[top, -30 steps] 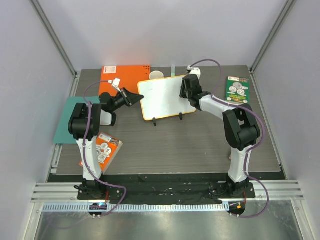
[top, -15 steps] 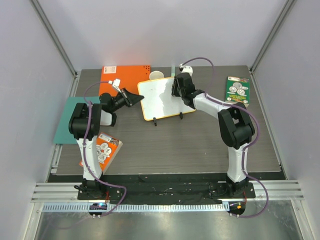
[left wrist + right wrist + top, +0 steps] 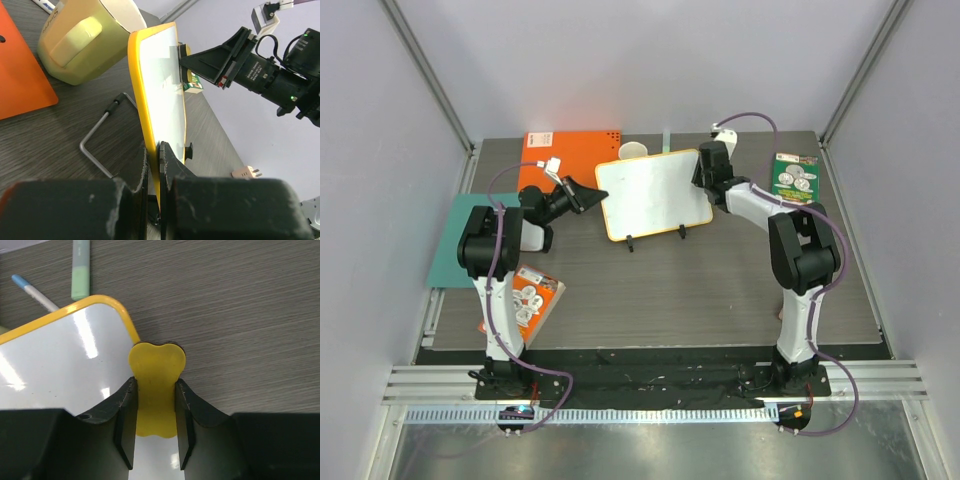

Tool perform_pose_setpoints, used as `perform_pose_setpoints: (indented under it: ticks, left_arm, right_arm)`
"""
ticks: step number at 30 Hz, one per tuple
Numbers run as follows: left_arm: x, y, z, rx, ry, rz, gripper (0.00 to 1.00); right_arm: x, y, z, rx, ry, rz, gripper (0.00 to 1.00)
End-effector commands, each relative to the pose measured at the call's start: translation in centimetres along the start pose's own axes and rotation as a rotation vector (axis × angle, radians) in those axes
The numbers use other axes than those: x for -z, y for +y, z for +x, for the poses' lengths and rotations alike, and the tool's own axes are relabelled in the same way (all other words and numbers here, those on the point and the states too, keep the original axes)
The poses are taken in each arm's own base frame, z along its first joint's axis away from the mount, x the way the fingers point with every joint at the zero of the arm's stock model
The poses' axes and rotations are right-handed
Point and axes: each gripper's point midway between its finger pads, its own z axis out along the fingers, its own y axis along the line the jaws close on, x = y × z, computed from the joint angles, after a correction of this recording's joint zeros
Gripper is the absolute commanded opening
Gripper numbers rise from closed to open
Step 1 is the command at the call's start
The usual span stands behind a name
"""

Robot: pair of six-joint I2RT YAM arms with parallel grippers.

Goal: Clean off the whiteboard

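The whiteboard (image 3: 651, 193), white with a yellow-orange rim and small black feet, stands tilted at the middle back of the table. Its face looks clean. My left gripper (image 3: 592, 197) is shut on the board's left rim; the left wrist view shows the rim (image 3: 145, 120) pinched between my fingers. My right gripper (image 3: 703, 170) is shut on a yellow eraser (image 3: 156, 390) and holds it against the board's upper right corner (image 3: 115, 310). The eraser also shows against the board in the left wrist view (image 3: 183, 50).
An orange notebook (image 3: 560, 155) lies behind the board at the left, a teal sheet (image 3: 450, 245) at the far left. A cream cup (image 3: 633, 151) and a marker (image 3: 80, 270) lie behind the board. A green packet (image 3: 793, 176) is at the right, an orange packet (image 3: 532, 297) near my left arm.
My right gripper has swept the eraser from the board's upper middle to its upper right corner. The left gripper and the board have held still.
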Motion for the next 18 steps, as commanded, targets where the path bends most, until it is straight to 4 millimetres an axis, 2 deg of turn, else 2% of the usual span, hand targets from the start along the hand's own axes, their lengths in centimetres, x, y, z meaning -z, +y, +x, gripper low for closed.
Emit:
perform_pose_setpoints:
  ticks: [1,5,10,11,15,18]
  left_arm:
    - [0.2,-0.3,0.0,-0.130,0.007,0.043,0.00]
    - [0.2,-0.3,0.0,-0.130,0.007,0.043,0.00]
    - [0.2,-0.2,0.1,-0.129,0.007,0.043,0.00]
    - [0.2,-0.2,-0.1,-0.129,0.005,0.043,0.00]
    - [0.2,-0.3,0.0,-0.130,0.005,0.045,0.00]
    - [0.2,-0.3,-0.1,-0.129,0.004,0.044,0.00]
  right_arm:
    - [-0.2,-2.5,5.4,0.064,0.152,0.064,0.01]
    - [-0.4,-1.8,7.4,0.053,0.205,0.023,0.01]
    - [0.6,-1.9,10.1,0.073,0.253,0.022,0.01]
    - [1.1,-2.1,11.3,0.084,0.274,0.024,0.01]
    - [2.4,-2.0,12.8,0.110,0.288,0.010,0.01]
    - [3.2,-0.3,12.8,0.128,0.267,-0.038,0.01]
